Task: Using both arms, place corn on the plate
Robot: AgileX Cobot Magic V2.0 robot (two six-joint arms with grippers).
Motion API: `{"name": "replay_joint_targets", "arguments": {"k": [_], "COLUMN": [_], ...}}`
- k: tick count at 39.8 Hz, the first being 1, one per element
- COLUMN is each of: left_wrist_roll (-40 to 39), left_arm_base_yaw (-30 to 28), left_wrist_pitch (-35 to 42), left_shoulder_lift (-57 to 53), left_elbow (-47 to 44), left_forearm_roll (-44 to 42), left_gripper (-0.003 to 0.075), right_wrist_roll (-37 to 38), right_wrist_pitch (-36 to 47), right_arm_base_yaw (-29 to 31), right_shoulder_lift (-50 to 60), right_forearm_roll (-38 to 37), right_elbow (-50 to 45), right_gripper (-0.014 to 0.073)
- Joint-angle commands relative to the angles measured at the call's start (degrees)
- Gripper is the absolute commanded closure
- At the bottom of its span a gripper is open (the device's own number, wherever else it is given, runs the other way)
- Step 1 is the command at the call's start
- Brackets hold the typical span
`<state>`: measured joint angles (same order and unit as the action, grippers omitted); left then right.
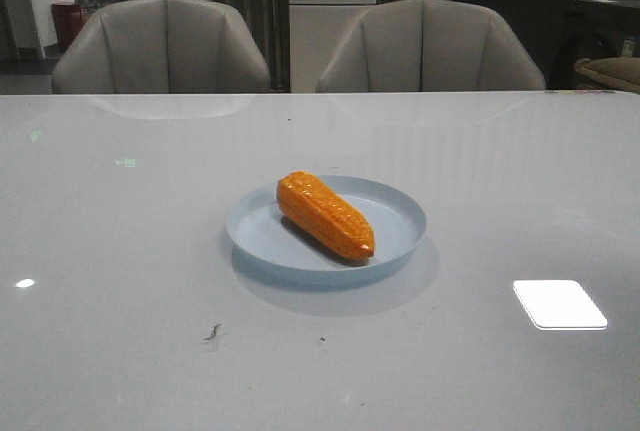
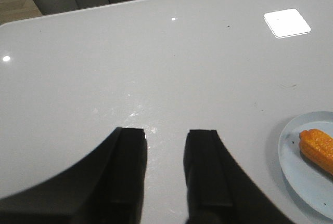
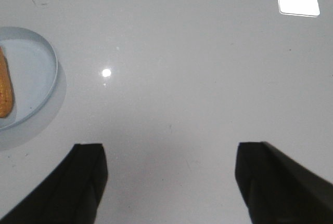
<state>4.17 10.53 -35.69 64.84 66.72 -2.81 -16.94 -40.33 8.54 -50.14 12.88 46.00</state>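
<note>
1. The corn (image 1: 325, 215) lies on the plate (image 1: 400, 213), near the middle of the front view, slanting from upper left to lower right with its tapered end nearest the camera.
2. The plate sits on the grey table (image 1: 120, 281); two chairs (image 1: 160, 46) stand behind the far edge.
3. Left gripper (image 2: 165, 141): fingers a modest gap apart, nothing between them, over bare table with the plate (image 2: 307, 172) at the frame's lower right.
4. Right gripper (image 3: 170, 156): fingers spread wide, holding nothing, plate (image 3: 44, 57) at the left edge.
</note>
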Motion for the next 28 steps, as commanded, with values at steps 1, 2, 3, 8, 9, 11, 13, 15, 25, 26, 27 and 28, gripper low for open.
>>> {"name": "replay_joint_targets", "arguments": {"k": [1,2,3,8,9,11,13,15,25,26,27,28], "left_wrist_roll": [-0.6,-0.6,-0.6,-0.6,-0.6,-0.6,-0.6,-0.6,-0.6,-0.6,-0.6,-0.6], "left_arm_base_yaw": [-0.3,-0.3,-0.3,-0.3,-0.3,-0.3,-0.3,-0.3,-0.3,-0.3,-0.3,-0.3], "left_wrist_pitch": [4.0,4.0,4.0,4.0,4.0,4.0,4.1,4.1,4.1,4.1,4.1,4.1], "left_shoulder_lift": [-1.0,-1.0,-1.0,-1.0,-1.0,-1.0,-1.0,-1.0,-1.0,-1.0,-1.0,-1.0], "left_elbow": [1.8,1.8,1.8,1.8,1.8,1.8,1.8,1.8,1.8,1.8,1.8,1.8], "left_forearm_roll": [0.3,0.3,0.3,0.3,0.3,0.3,0.3,0.3,0.3,0.3,0.3,0.3], "left_gripper": [0.0451,0.0451,0.0451,0.0464,0.0475,0.0497,0.0525,0.0554,0.0626,0.0627,0.0626,0.0626], "right_wrist_roll": [-0.8,-0.8,-0.8,-0.8,-0.8,-0.8,-0.8,-0.8,-0.8,-0.8,-0.8,-0.8], "right_wrist_pitch": [2.6,2.3,1.8,1.4,1.4,1.4,1.4,1.4,1.4,1.4,1.4,1.4], "right_arm_base_yaw": [0.3,0.3,0.3,0.3,0.3,0.3,0.3,0.3,0.3,0.3,0.3,0.3], "right_shoulder_lift": [0.9,0.8,0.8,0.8,0.8,0.8,0.8,0.8,0.8,0.8,0.8,0.8], "right_forearm_roll": [1.1,1.1,1.1,1.1,1.1,1.1,1.1,1.1,1.1,1.1,1.1,1.1], "right_elbow": [1.0,1.0,1.0,1.0,1.0,1.0,1.0,1.0,1.0,1.0,1.0,1.0], "right_gripper": [-0.002,-0.002,-0.002,-0.002,-0.002,-0.002,-0.002,-0.002,-0.002,-0.002,-0.002,-0.002]}}
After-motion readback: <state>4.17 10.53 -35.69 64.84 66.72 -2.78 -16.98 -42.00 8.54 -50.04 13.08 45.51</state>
